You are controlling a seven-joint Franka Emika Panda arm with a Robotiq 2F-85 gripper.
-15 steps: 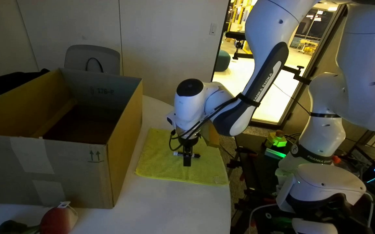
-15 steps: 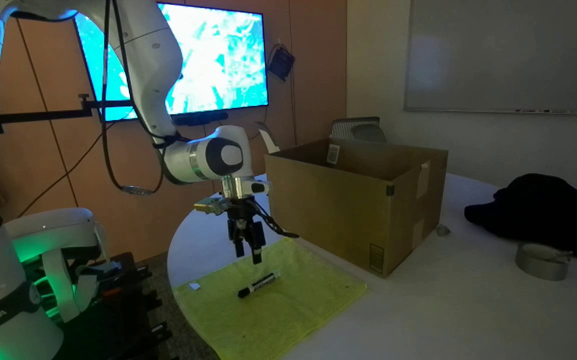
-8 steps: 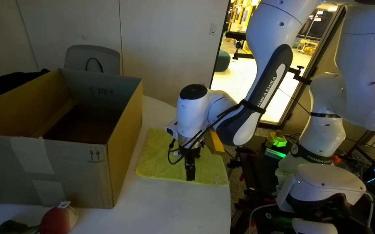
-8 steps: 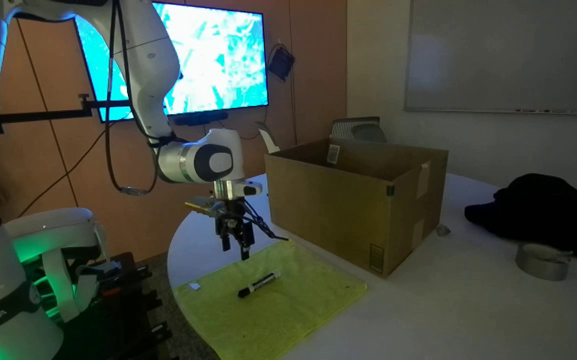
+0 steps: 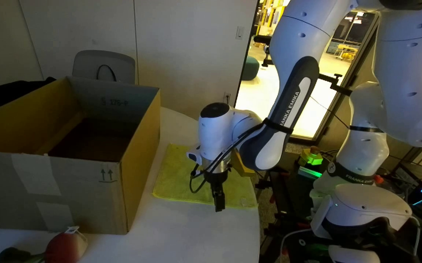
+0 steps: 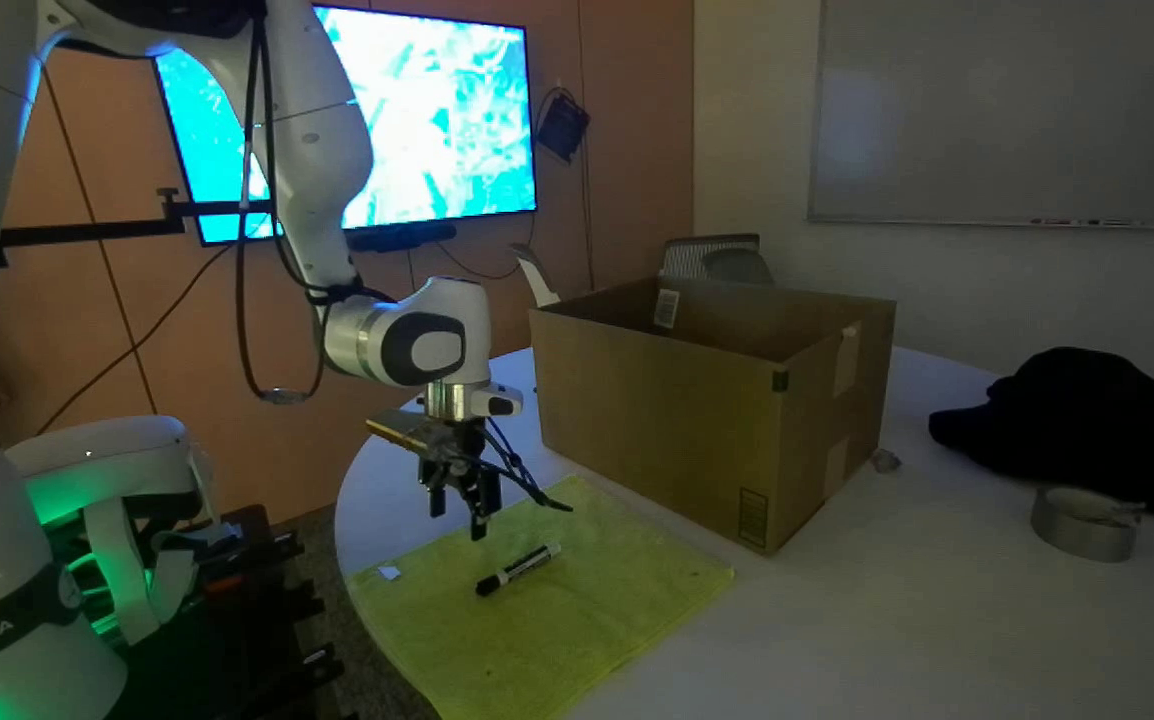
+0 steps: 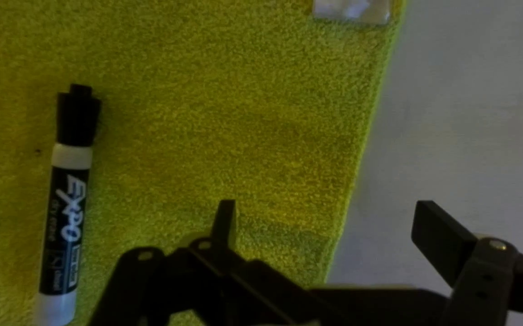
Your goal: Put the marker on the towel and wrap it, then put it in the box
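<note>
The gripper (image 7: 326, 222) has its 2 jaws wide apart. In the wrist view, 1 jaw shows over the yellow towel (image 7: 220, 113), and 1 over the pale table (image 7: 461, 113). The black and white marker (image 7: 65, 203) lies on the towel at 9 o'clock from the gripper, cap toward 12. In an exterior view, the brown box (image 6: 702, 420) stands at 2 o'clock from the gripper.

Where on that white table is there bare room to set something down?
Two bare patches show on the white table: one between the yellow towel, cardboard box and grey tape roll; another between towel, box and red object. It's crowded at the towel: the marker lies on it, and the open gripper hangs over its edge.
</note>
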